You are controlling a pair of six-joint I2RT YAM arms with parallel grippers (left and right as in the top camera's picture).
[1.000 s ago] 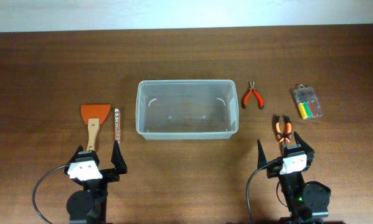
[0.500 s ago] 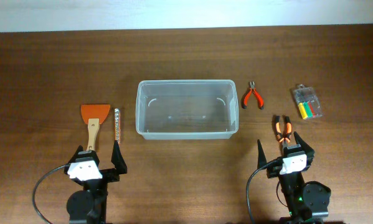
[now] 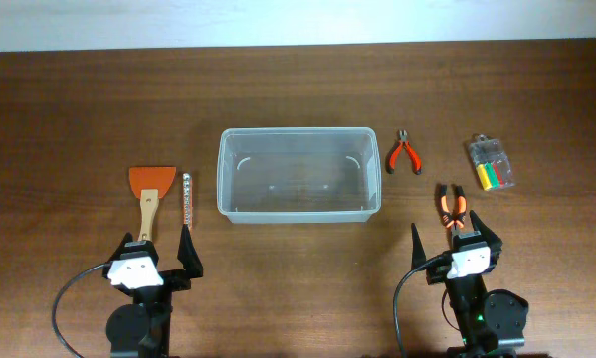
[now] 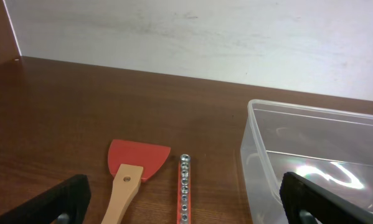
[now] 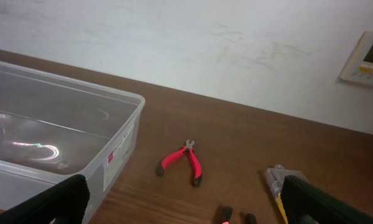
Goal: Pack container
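An open-topped clear container (image 3: 298, 174) sits at the middle of the brown worktop (image 3: 298, 89), its long sides running left to right. Neither arm touches it.

The left gripper (image 3: 158, 241) hangs well above the near edge of the worktop, to the left of the container and nearer the robot. Its fingers (image 4: 58, 202) are spread wide apart with nothing between them. Ahead of it lies a scraper (image 3: 148, 197), with its orange blade pointing away and its wooden handle running back toward the gripper. Just to the right of the scraper, and parallel to it, lies a thin orange strip (image 3: 187, 198) carrying a row of small metal pieces. The strip lies between the scraper and the container's left wall, apart from both.

The right gripper (image 3: 454, 235) hangs over the near edge on the other side, and its fingers (image 5: 323, 199) are likewise wide apart and hold nothing. Orange pliers (image 3: 453, 206) lie on the worktop just ahead of it, roughly in line with the gap between the fingers. Whether the pliers touch the gripper cannot be told. Farther off, just beside the container's right wall, lie red pliers (image 3: 406, 155) with the nose pointing away. To the right of these is a small clear case (image 3: 492, 165) with yellow, green and red pieces inside.

In the right wrist view a white wall rises behind the worktop, with a pale panel (image 5: 365, 59) mounted on it.
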